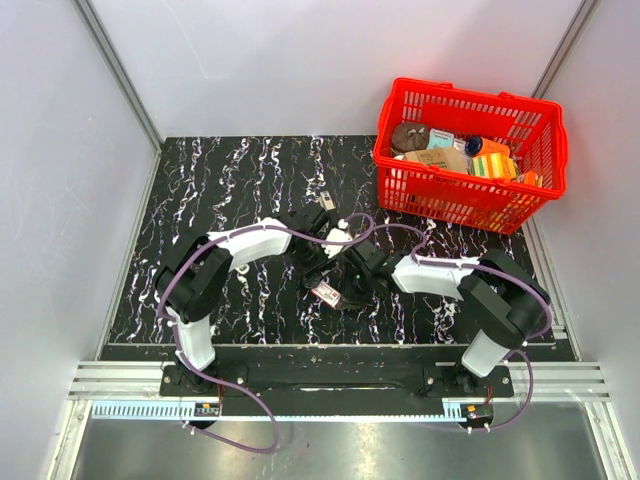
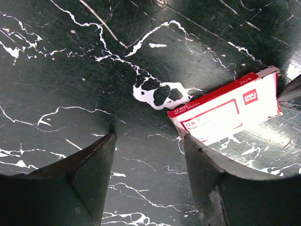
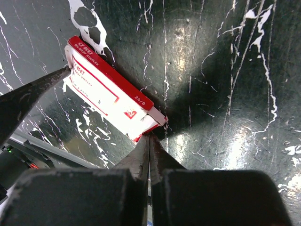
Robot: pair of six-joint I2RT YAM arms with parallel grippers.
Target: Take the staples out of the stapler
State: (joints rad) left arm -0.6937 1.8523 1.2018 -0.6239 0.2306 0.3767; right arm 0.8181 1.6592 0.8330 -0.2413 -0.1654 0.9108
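Staple box (image 3: 110, 101), red-and-white cardboard, lay at shut right gripper (image 3: 149, 137), beside half-spread, empty left gripper (image 2: 149, 139); nudging step, grasp probably next.

Red-and-white staple box (image 2: 225, 110), black white-veined table (image 2: 70, 61)

The staple box (image 1: 327, 293) is a flat red-and-white cardboard carton. It lies broad face up on the black marbled surface (image 1: 220, 180), near the front middle and turned at an angle to the edges. From the right wrist (image 3: 110, 96), 1 long edge shows a red band printed "STAPLES" and "24/6", and the white face carries a red outlined rectangle. Its end flap looks slightly ajar. Farther back lies a small grey object (image 1: 327, 200), possibly the stapler, too small to tell.
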